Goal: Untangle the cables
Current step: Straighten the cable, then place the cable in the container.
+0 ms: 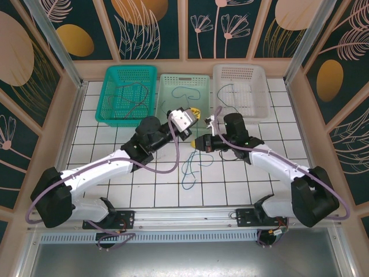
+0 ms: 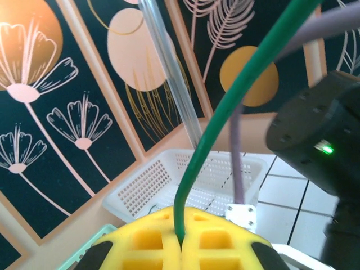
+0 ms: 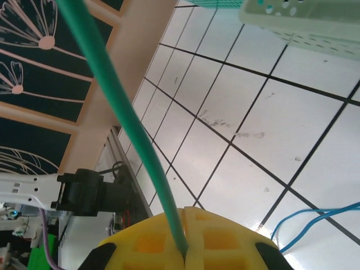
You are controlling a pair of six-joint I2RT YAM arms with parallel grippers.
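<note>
A green cable (image 2: 225, 112) is pinched between the yellow fingers (image 2: 146, 247) of my left gripper (image 2: 181, 242), which is shut on it and held above the table in front of the light green basket (image 1: 183, 83). The same green cable (image 3: 121, 107) also runs into my right gripper (image 3: 184, 250), shut on it just in front of the left one. In the top view the left gripper (image 1: 195, 115) and the right gripper (image 1: 196, 142) sit close together. A thin blue cable (image 1: 190, 167) lies looped on the white tiles below them; part of the blue cable (image 3: 315, 222) shows beside the right fingers.
Three baskets line the back wall: a teal basket (image 1: 112, 92) with a dark thin wire, the light green one holding a bluish wire (image 1: 187, 92), and a white basket (image 1: 256, 86) with another thin wire. Mauve arm cables (image 1: 173, 156) hang by the left arm.
</note>
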